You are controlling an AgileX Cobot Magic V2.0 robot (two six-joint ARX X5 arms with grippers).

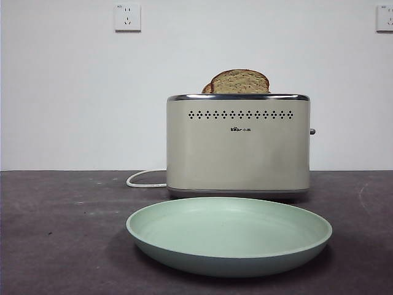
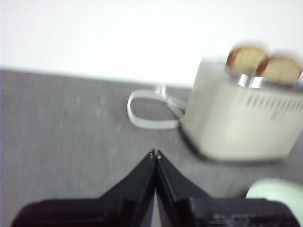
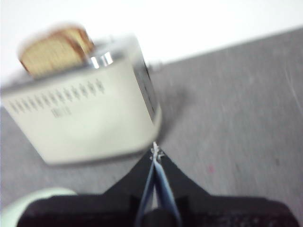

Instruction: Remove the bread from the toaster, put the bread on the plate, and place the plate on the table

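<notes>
The worktop (image 1: 55, 233) carries the toaster (image 1: 238, 144), with the plate (image 1: 228, 233) just in front. The bread (image 1: 241, 82) stands upright in its slot. Left tool (image 2: 155, 153) and right tool (image 3: 155, 152) hang clear, both clenched, empty. Recommended: release one tool, descend vertically, pinch the crust, lift straight.

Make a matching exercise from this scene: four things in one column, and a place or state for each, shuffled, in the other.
Things:
1. bread
2. plate
3. cord
4. left claw

Places or states:
A. lying on the table, beside the toaster
B. shut, holding nothing
C. standing in the toaster's slot
D. empty, on the table in front of the toaster

Pairs: 1-C, 2-D, 3-A, 4-B
</notes>
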